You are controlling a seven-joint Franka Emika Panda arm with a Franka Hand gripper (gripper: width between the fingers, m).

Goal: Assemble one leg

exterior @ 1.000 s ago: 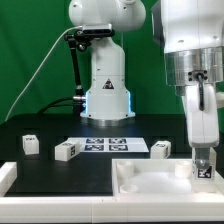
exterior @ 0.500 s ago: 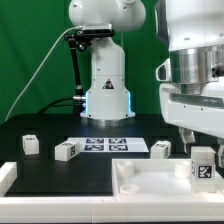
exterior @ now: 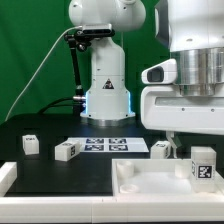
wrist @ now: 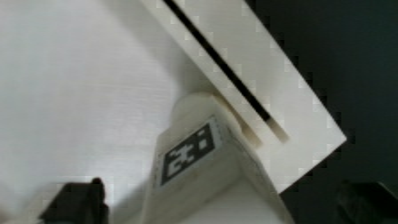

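A leg (exterior: pixel 203 164), a small white block with a square tag, stands upright in the near right corner of the large white tray-like board (exterior: pixel 140 185). My gripper (exterior: pixel 190 133) hangs just above and a little to the exterior view's left of it, its fingers hard to make out there. In the wrist view the leg (wrist: pixel 199 160) lies against the board's raised rim (wrist: pixel 249 70). My gripper (wrist: pixel 222 205) is open, and a dark fingertip (wrist: pixel 75 202) shows on either side of the leg without touching it.
Three more legs lie on the black table: one (exterior: pixel 30 144) at the left, one (exterior: pixel 67 151) beside the marker board (exterior: pixel 112 145), one (exterior: pixel 161 149) behind the tray. The arm's base (exterior: pixel 107 92) stands at the back. A white piece (exterior: pixel 5 178) sits at the left edge.
My gripper held the leg down in the tray corner, then let go. The leg stays upright where it was set.
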